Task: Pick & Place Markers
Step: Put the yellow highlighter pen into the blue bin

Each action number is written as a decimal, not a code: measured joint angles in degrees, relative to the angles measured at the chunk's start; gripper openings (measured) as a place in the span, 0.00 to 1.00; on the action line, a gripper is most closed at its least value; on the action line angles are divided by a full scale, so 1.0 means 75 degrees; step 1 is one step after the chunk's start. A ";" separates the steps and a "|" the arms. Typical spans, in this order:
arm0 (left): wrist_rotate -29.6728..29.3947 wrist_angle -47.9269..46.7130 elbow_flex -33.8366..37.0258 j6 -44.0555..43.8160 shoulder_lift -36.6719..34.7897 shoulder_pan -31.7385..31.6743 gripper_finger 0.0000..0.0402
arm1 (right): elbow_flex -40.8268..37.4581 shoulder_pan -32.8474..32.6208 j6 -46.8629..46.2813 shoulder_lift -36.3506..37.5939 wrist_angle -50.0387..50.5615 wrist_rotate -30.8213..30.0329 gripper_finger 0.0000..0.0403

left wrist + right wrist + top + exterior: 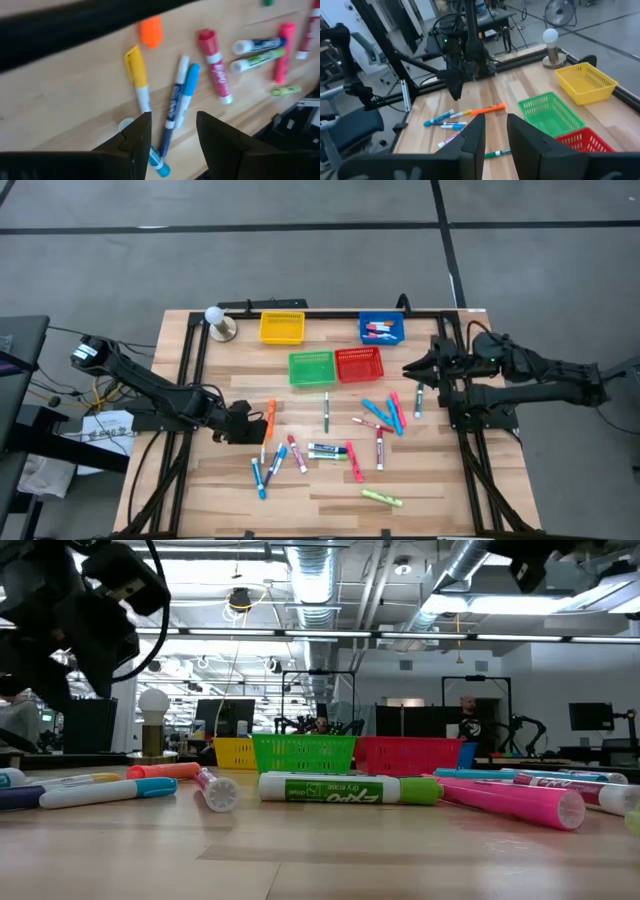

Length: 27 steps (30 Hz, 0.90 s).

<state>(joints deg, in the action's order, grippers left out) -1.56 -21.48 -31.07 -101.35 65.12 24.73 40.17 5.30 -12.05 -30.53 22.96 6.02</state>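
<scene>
Over the left part of the table, the left gripper (250, 423) hovered above the markers (330, 435), fingers (137, 132) parted with nothing between them, released. Directly past its fingertips in the left wrist view: a dark blue marker (175, 107) and a light blue marker (186, 95) lying side by side, touching, with a yellow-capped marker (137, 75) just beside them and the orange marker (150, 31) farther off. A red marker (215, 67) lay near those, apart from them.

Right gripper (412, 366) sat at the right edge of the table, near the red basket (358, 364). Its fingers (472, 135) stood a narrow gap apart and empty; can't tell if that counts as open or closed.

Rest of the markers were scattered loose across the middle and front of the wooden table (330, 500): a green one (326, 411) alone below the green basket (311, 367), a cluster of blue, pink and red ones at centre-right, a yellow-green one (381, 497) nearest the front edge. A few markers were already in the blue basket (381, 329). Yellow basket (281, 328) stood at the back, near a small lamp with a white bulb (217, 320) at the back-left corner.

In the low view a person (468, 720) stood in the room behind the table.
</scene>
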 joint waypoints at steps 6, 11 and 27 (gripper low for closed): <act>0.0157 0.0435 0.0000 -0.0206 0.0681 -0.0004 0.38 | -0.0167 0.0000 0.0103 0.0153 -0.0006 -0.0044 0.17; 0.0365 0.0601 0.0000 -0.0321 0.1182 -0.0131 0.38 | -0.0167 0.0003 0.0353 0.0153 -0.0008 -0.0064 0.17; 0.0662 0.1185 0.0000 -0.0311 0.2149 -0.0481 0.38 | -0.0167 0.0000 0.0395 0.0125 -0.0219 -0.0050 0.17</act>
<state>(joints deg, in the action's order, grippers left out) 3.41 -12.59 -31.07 -103.68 81.23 21.12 38.92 5.30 -9.08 -29.59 21.31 5.65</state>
